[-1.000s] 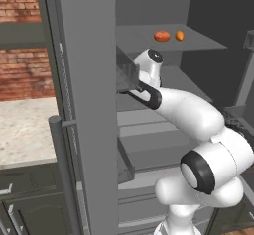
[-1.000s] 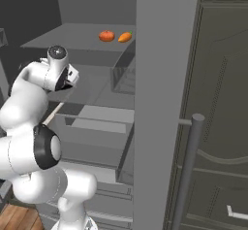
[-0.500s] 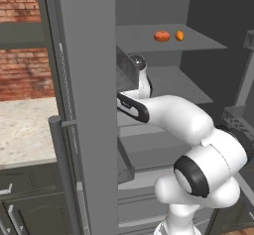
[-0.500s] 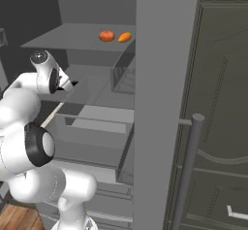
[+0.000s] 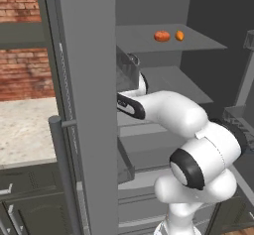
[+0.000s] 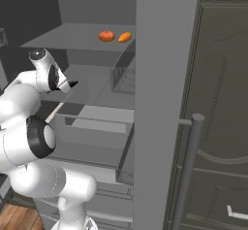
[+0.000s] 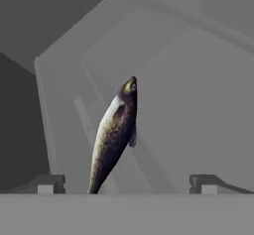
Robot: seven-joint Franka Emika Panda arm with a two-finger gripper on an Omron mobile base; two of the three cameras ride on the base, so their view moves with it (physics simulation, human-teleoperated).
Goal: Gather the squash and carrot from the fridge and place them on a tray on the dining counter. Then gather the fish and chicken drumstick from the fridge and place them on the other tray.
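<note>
The end effector (image 7: 126,183) stood wide open, empty, with the fish (image 7: 113,135) just ahead between its tips; likely slippery and limp, best gripped mid-body.

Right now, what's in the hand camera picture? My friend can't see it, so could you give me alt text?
A dark, speckled fish lies on a grey fridge surface, straight ahead of the open gripper, whose two dark fingertips stand wide apart, not touching it.
</note>
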